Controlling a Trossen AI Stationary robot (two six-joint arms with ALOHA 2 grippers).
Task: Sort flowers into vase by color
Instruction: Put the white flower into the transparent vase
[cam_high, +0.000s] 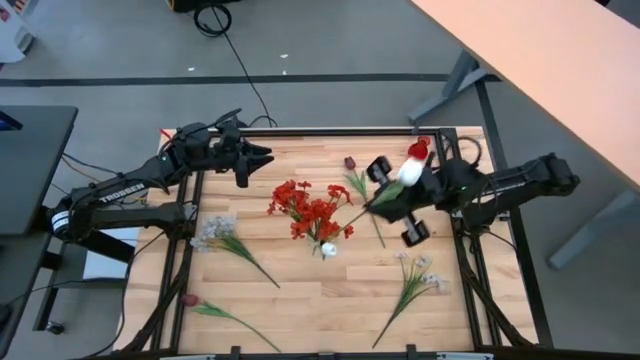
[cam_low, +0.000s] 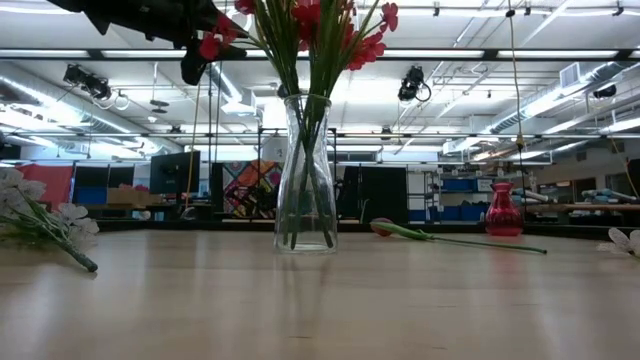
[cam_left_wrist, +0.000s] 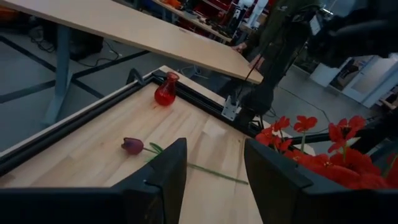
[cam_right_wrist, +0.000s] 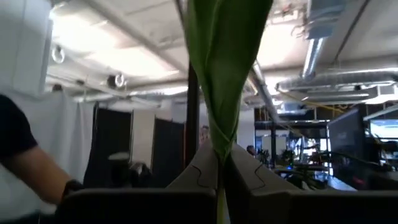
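Observation:
A clear glass vase (cam_low: 305, 170) stands mid-table with red blossom clusters (cam_high: 310, 210) in it. My right gripper (cam_high: 388, 200) is just right of it, shut on a white-bud flower (cam_high: 410, 172). My left gripper (cam_high: 258, 160) hovers open near the far left part of the table. A maroon tulip (cam_left_wrist: 132, 145) lies on its side ahead of it, and a second one (cam_high: 190, 300) lies near the left front corner. Pale sprays lie flat at left (cam_high: 215, 232) and at right front (cam_high: 420, 275). My right gripper pinches the white-bud flower between its two fingers on the green stem (cam_right_wrist: 221, 171), where a long leaf (cam_right_wrist: 224, 68) wraps it. The fingers lie across the stem. The bud sits toward the far right, and the stem's lower end (cam_high: 350, 220) points at the clear vase.
A small red vase (cam_high: 420, 148) stands at the far right corner, close behind my right gripper. Black frame rails (cam_high: 300, 130) border the table. A bare wooden strip (cam_high: 320, 300) lies between the two sprays at the front. A person's arm (cam_right_wrist: 25, 162) shows beyond the table.

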